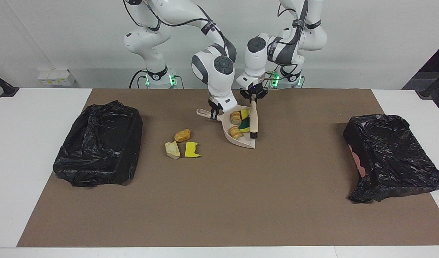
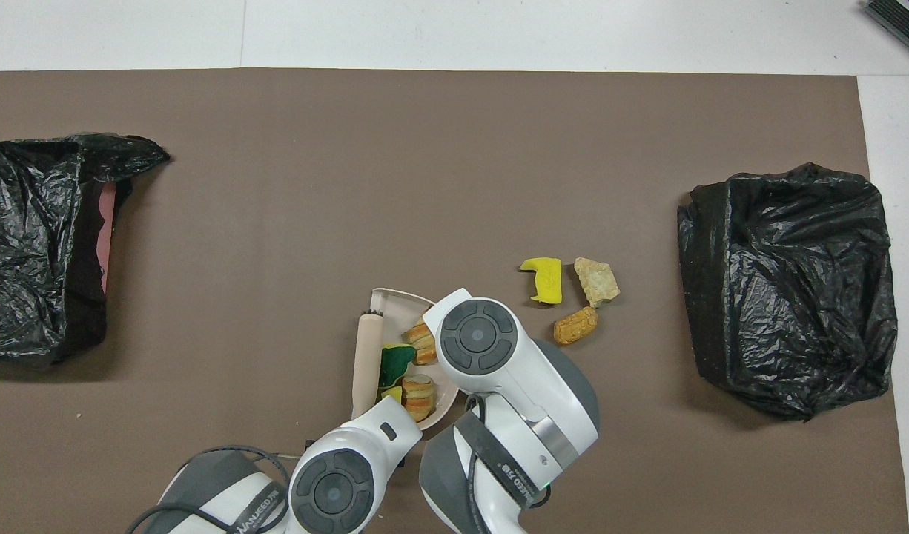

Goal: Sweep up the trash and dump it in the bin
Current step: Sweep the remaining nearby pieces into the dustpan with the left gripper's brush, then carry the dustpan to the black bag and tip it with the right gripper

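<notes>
Looking down from overhead, I see both wrists covering their own grippers, so I read the grips from the facing view. My right gripper (image 1: 215, 114) is closed on the handle of the beige dustpan (image 1: 241, 140), which lies flat on the brown mat (image 1: 219, 200) near the mat's edge by the robots, about midway along it. My left gripper (image 1: 253, 97) is clamped on the handle of the beige brush (image 1: 254, 120); its dark bristles rest at the pan's open edge on the left arm's side.

In the pan sit four scraps of the trash (image 1: 240, 123): two striped bread-like chunks, a yellow sponge piece, and a green-backed sponge pressed against the brush. The brush hides part of the green one, and the right arm's wrist hides part of the pan overhead. Three more scraps lie loose on the mat beside the pan toward the right arm's end: an orange chunk (image 1: 182, 135), a cream chunk (image 1: 172, 149) and a yellow sponge (image 1: 192, 149).

A black-bagged bin (image 1: 99, 143) sits at the right arm's end; another (image 1: 391, 154) at the left arm's end is cut off by the overhead frame's edge.
</notes>
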Controlling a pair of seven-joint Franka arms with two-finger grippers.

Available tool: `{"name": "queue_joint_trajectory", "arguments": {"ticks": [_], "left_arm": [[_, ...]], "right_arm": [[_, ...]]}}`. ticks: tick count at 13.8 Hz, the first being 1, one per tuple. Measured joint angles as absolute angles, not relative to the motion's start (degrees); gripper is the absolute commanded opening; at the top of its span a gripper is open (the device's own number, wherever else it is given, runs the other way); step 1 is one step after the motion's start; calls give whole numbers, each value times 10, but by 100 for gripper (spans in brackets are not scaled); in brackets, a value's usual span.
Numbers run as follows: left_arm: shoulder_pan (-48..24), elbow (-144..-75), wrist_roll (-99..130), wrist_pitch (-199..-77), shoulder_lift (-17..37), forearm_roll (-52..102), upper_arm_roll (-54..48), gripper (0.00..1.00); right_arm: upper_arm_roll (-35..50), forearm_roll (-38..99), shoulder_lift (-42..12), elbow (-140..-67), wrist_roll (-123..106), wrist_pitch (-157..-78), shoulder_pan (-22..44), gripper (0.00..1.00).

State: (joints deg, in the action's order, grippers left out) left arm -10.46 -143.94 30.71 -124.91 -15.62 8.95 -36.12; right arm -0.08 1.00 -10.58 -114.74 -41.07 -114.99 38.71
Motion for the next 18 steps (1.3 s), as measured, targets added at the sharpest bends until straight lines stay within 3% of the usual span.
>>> {"name": "queue_joint_trajectory", "arguments": {"ticks": [12,15,18], "left_arm": [[-106,-1307,290,-1024,-149,90,-247,0],[-107,-1305,291,-1019,-149,90,-247,0],[-109,-1314,292,-1021,-153,101,-249,0]], "right_arm": [[-5,10,-102,-1148,-411,-1150,382,0],[-8,10,-62,-1145,-418,-1136,329,0],[-10,10,7,-1137,-462,-1073,257,0]]}}
